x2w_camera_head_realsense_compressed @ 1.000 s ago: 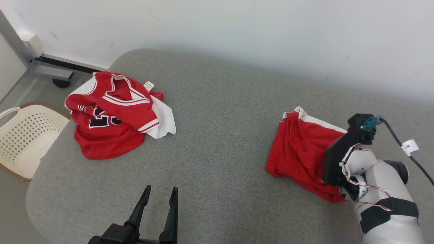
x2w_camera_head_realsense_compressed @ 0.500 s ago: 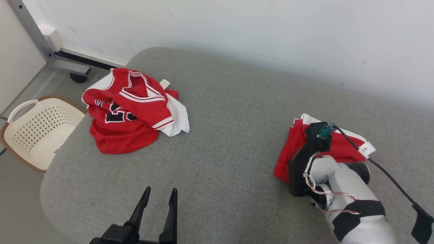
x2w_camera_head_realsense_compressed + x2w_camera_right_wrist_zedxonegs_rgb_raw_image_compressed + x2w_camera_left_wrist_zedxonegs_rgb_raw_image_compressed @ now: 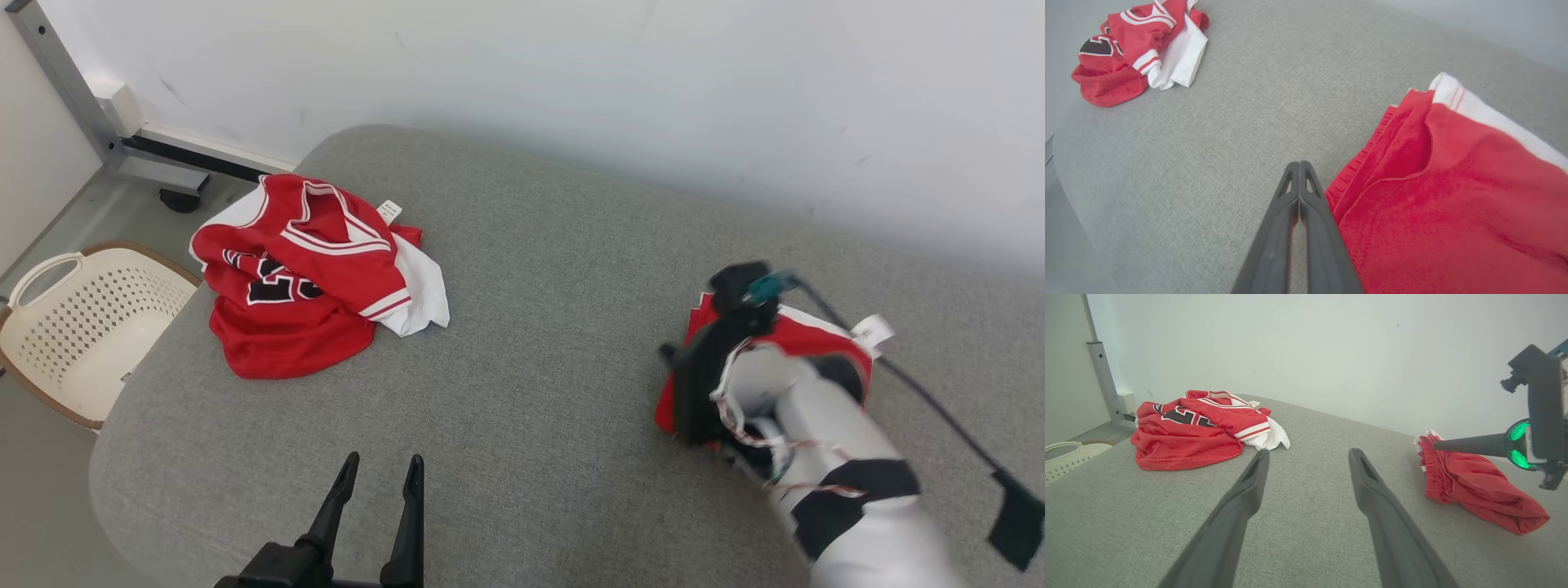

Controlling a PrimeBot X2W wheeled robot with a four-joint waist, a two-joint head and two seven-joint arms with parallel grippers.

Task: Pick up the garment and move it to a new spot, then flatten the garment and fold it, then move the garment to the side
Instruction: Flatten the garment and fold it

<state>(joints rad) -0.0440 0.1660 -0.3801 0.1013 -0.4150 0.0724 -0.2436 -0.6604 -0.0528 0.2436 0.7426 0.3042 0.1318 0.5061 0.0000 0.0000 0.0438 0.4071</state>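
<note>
A folded pair of red shorts with white trim (image 3: 816,339) lies on the right of the grey cushion, partly hidden by my right forearm. My right gripper (image 3: 1299,163) is shut with nothing in it. It hovers just over the shorts' (image 3: 1453,183) left elastic edge, tips pointing toward the cushion's left, and its dark finger (image 3: 1453,445) reaches over the shorts (image 3: 1474,486). A crumpled red and white jersey (image 3: 302,278) lies at the far left. My left gripper (image 3: 384,460) is open and empty near the front edge, low over the cushion (image 3: 1306,490).
The grey upholstered surface (image 3: 531,327) has a rounded far-left corner and meets a white wall behind. A cream perforated basket (image 3: 73,327) stands on the floor to the left. A grey metal frame leg (image 3: 65,90) rises at the top left. A black cable (image 3: 922,392) trails from my right wrist.
My right arm has swung left from over the shorts' right part to over their left edge, still shut. The head camera has shifted a little. The left gripper and jersey have stayed put.
</note>
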